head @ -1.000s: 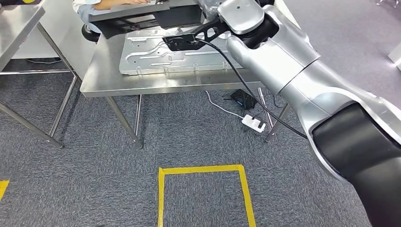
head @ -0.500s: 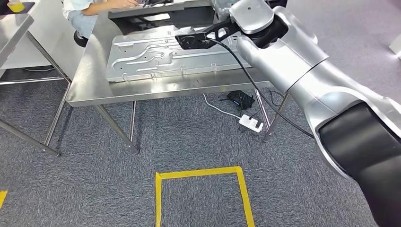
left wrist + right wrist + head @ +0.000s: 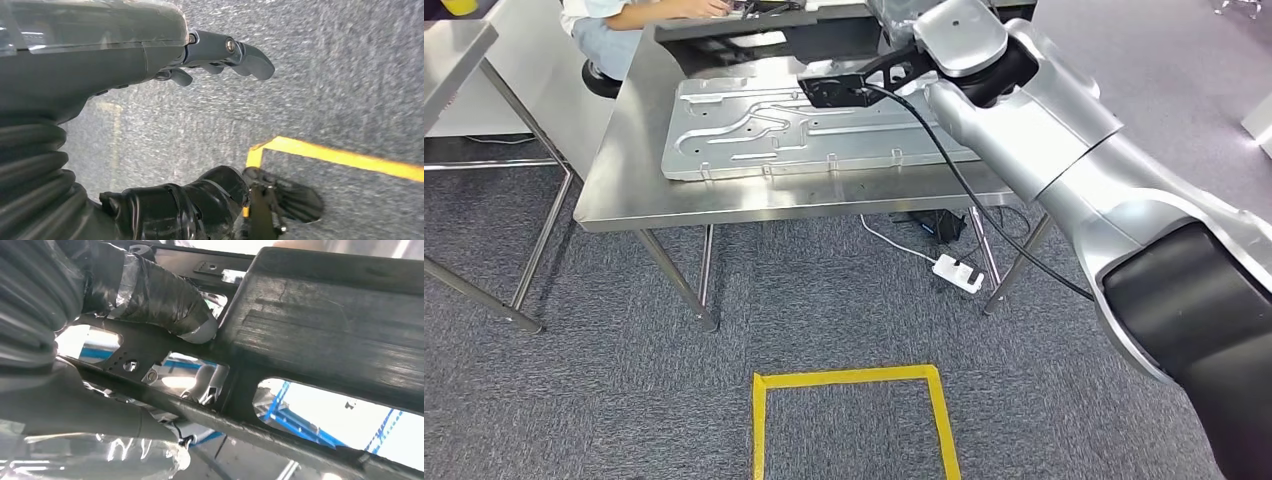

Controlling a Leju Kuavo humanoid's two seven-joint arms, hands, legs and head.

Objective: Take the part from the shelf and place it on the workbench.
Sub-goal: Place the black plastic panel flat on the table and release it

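The part (image 3: 744, 28) is a long flat black piece with cut-outs, hanging over the far side of the steel workbench (image 3: 624, 195). My right arm reaches out over the bench, and its hand (image 3: 105, 315) grips the part (image 3: 325, 325), a taped thumb (image 3: 160, 305) pressed on its upper face. A large silver stamped plate (image 3: 754, 135) lies flat on the bench, under my right wrist (image 3: 954, 40). My left hand (image 3: 210, 52) hangs over the carpet, fingers (image 3: 250, 60) apart and holding nothing.
A seated person (image 3: 624, 15) leans on the bench's far left corner. A second steel table (image 3: 454, 50) stands at the left. Below the bench lie a white power strip (image 3: 957, 272) and cables. A yellow tape square (image 3: 849, 378) marks the carpet before me.
The whole picture has shifted, so the camera has moved; the bench sits a little lower and nearer in view. My right hand still holds the part over the bench.
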